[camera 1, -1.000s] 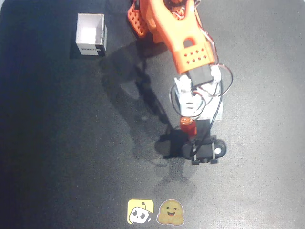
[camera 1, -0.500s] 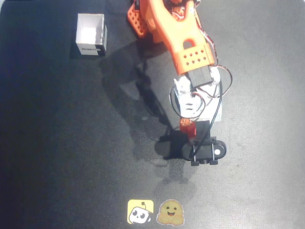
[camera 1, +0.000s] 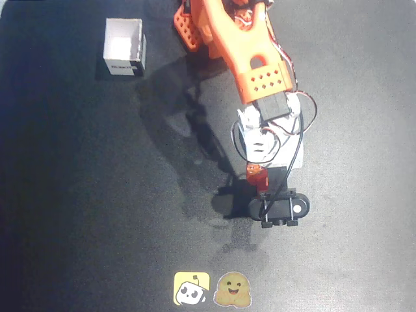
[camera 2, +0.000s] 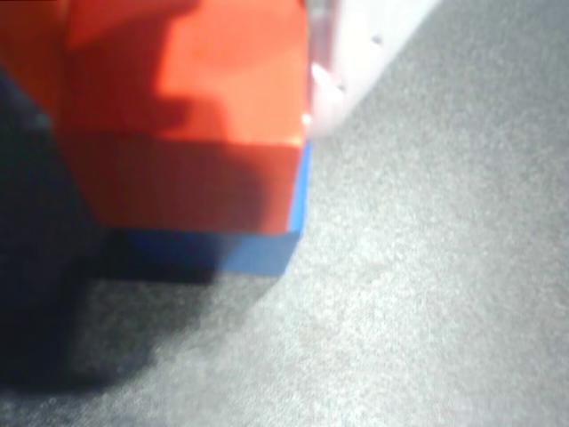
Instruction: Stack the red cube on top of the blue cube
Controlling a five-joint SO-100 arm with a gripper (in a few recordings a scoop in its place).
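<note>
The red cube (camera 2: pixel 191 116) rests on top of the blue cube (camera 2: pixel 258 251) in the wrist view, its edges nearly flush with the blue one's. My gripper (camera 2: pixel 187 98) is shut on the red cube: a white finger (camera 2: pixel 356 53) touches its right side and an orange finger presses on its left. From overhead the red cube (camera 1: pixel 256 177) shows as a small patch under my gripper (camera 1: pixel 257 181), right of the mat's centre. The arm hides the blue cube there.
A white open box (camera 1: pixel 123 47) stands at the back left. Two stickers (camera 1: pixel 191 288) (camera 1: pixel 233 289) lie at the front edge. The orange arm (camera 1: pixel 250 58) reaches in from the top over the dark mat (camera 1: pixel 84 195).
The gripper and the red cube have shifted slightly toward the front of the mat. The white box has not moved.
</note>
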